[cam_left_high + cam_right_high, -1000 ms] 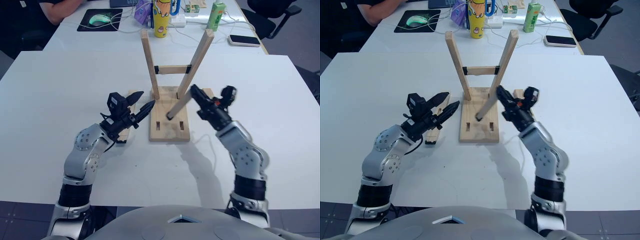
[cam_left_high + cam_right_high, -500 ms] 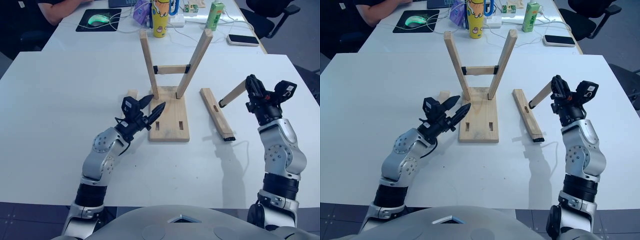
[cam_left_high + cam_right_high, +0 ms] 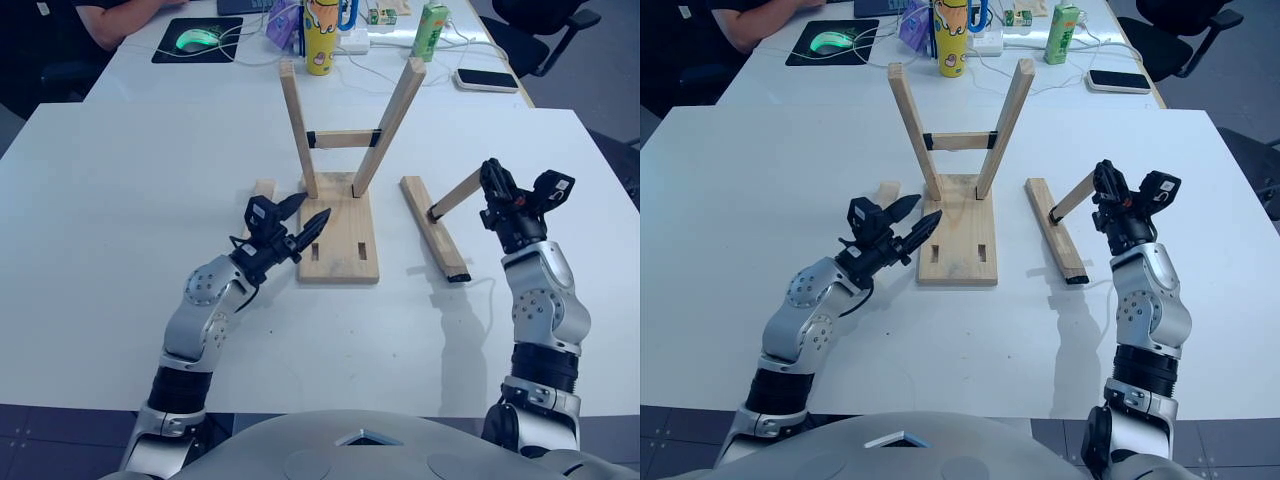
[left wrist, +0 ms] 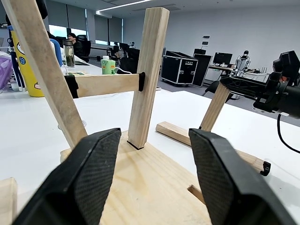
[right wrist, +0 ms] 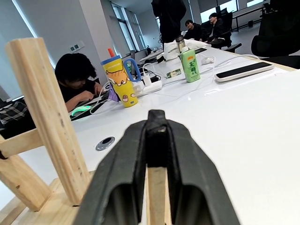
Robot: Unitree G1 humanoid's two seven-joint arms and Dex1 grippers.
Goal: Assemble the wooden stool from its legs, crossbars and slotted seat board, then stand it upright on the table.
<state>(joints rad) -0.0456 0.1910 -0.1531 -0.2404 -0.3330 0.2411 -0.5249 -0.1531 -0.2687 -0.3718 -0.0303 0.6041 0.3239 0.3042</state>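
The slotted seat board (image 3: 340, 240) lies flat mid-table with two legs (image 3: 296, 125) standing in its far slots, joined by a crossbar (image 3: 345, 139). My left gripper (image 3: 304, 216) is open, hovering at the board's left edge; its pads (image 4: 93, 178) frame the standing legs. My right gripper (image 3: 492, 184) is shut on a short wooden crossbar (image 3: 455, 195), held tilted above the table right of the board; its fingers (image 5: 157, 140) clamp the bar's end. A loose leg (image 3: 433, 226) lies on the table beneath that bar. Another wooden piece (image 3: 262, 190) lies left of the board.
The far table behind holds a yellow cup (image 3: 322, 35), a green carton (image 3: 430, 30), a phone (image 3: 488, 79), cables and a mouse pad (image 3: 198, 40). Bare white tabletop (image 3: 130, 190) spreads left and in front of the board.
My right gripper carried the short crossbar from over the seat board out to the right, then slightly back inward. My left gripper advanced to the board's left edge.
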